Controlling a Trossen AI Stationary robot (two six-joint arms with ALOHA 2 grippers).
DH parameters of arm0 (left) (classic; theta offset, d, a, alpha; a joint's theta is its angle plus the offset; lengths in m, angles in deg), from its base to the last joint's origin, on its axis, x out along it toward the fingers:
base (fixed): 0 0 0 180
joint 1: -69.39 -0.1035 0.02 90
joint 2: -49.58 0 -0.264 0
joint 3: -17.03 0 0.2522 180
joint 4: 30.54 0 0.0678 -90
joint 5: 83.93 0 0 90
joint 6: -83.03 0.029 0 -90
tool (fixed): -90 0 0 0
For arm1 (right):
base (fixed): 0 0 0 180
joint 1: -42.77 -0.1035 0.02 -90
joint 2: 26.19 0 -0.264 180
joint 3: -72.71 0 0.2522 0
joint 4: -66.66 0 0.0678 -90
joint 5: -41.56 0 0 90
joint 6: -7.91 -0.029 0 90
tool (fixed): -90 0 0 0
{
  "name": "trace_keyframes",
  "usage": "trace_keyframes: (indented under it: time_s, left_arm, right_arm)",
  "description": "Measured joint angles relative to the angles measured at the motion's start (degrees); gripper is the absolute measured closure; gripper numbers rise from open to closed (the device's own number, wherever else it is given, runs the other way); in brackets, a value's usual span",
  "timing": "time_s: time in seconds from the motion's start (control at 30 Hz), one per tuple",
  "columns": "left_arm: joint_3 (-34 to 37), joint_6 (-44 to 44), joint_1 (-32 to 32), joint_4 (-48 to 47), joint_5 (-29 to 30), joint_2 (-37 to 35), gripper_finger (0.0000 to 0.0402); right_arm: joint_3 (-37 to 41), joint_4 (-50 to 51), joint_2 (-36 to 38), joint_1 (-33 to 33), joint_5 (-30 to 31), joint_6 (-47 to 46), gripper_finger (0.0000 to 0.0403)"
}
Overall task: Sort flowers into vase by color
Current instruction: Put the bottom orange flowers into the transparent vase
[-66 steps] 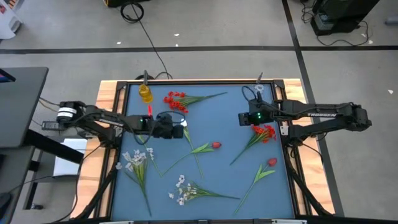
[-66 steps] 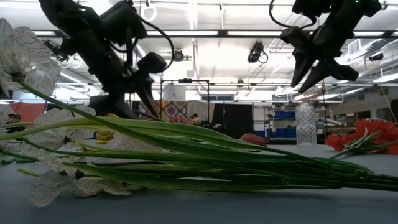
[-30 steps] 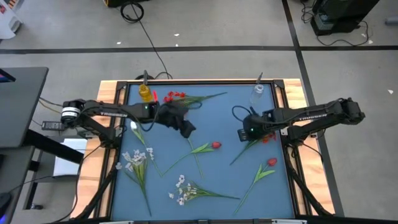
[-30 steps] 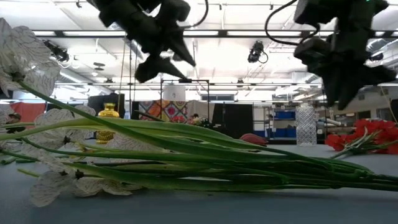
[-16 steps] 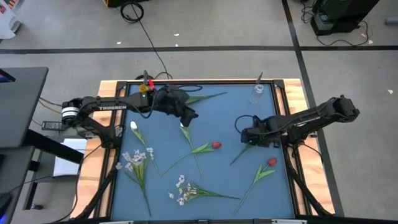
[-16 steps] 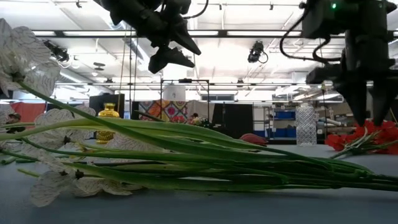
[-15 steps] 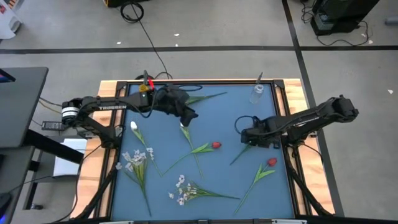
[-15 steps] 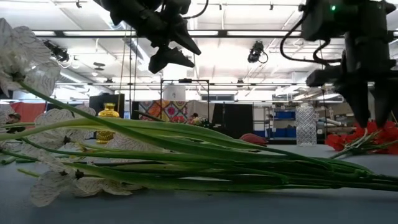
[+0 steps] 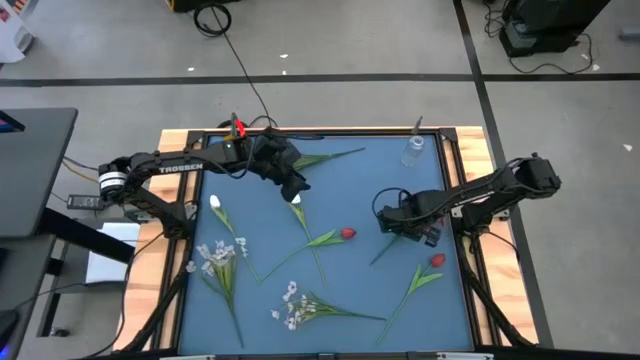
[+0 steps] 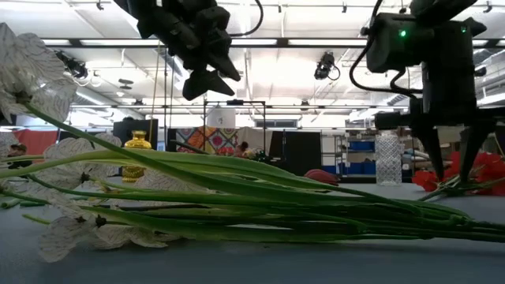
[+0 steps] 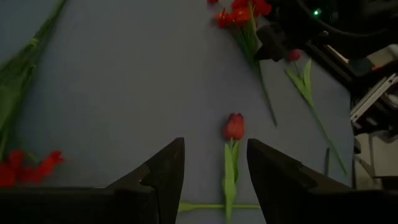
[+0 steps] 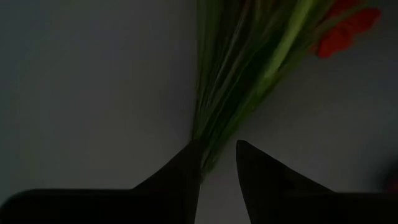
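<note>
My right gripper [image 9: 396, 224] [image 10: 451, 175] points down, open, at the table's right side. Its fingers stand on either side of the stalk end [image 12: 219, 118] of a red blossom cluster [image 10: 480, 170] lying flat; whether they touch it, I cannot tell. My left gripper [image 9: 292, 187] [image 10: 207, 79] hangs open, high above the far left area, empty. Its wrist view looks down on a red bud [image 11: 234, 126] and other flowers. White tulips [image 9: 297, 203] [image 9: 215, 203], white sprays [image 9: 290, 305] and another red bud [image 9: 437, 261] lie on the mat. A second red cluster [image 11: 28, 168] lies near the far edge.
A clear vase [image 9: 413, 150] [image 10: 388, 158] stands at the far right corner. A yellow vase [image 10: 137, 154] stands at the far left, hidden under my left arm in the high view. Black rails [image 9: 170, 160] frame the blue mat. Long green stalks [image 10: 260, 205] lie across the near area.
My right gripper has tipped to point straight down and has come down onto the stalk of the red cluster at the right. My left gripper has risen and drifted a little toward the far edge. No flower has moved.
</note>
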Motion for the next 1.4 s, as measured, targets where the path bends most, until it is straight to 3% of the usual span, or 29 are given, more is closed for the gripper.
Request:
trace_keyframes:
  time_s: [0.33, 0.47, 0.63, 0.87, 1.13, 1.4]
  left_arm:
    - [0.0, 1.3, -2.2, -0.5, -1.0, 0.0, 0.0221]
    - [0.0, 2.6, -2.5, -0.9, -2.7, 0.0, 0.0221]
    - [0.0, 2.6, -2.5, -1.4, -2.9, 0.0, 0.0221]
    - [0.0, 2.6, -2.5, -3.1, -4.0, 0.0, 0.0221]
    - [0.0, 2.0, -2.5, -0.2, -4.3, 0.0, 0.0221]
    - [0.0, 1.8, -2.2, 9.8, -2.8, 0.0, 0.0221]
  right_arm:
    - [-0.3, -1.5, -7.7, 2.2, 3.6, -1.6, 0.0292]
    - [-0.2, -2.0, -8.7, 1.6, 4.4, -0.1, 0.0318]
    - [-0.2, -1.6, -5.0, -0.7, 8.0, -1.9, 0.0387]
    - [-3.3, 1.6, 2.8, -3.0, 17.5, -1.2, 0.0391]
    - [-10.1, 2.4, 7.8, -2.2, 39.6, 21.1, 0.0391]
    - [-16.7, 1.9, 10.1, 2.1, 51.6, 54.3, 0.0373]
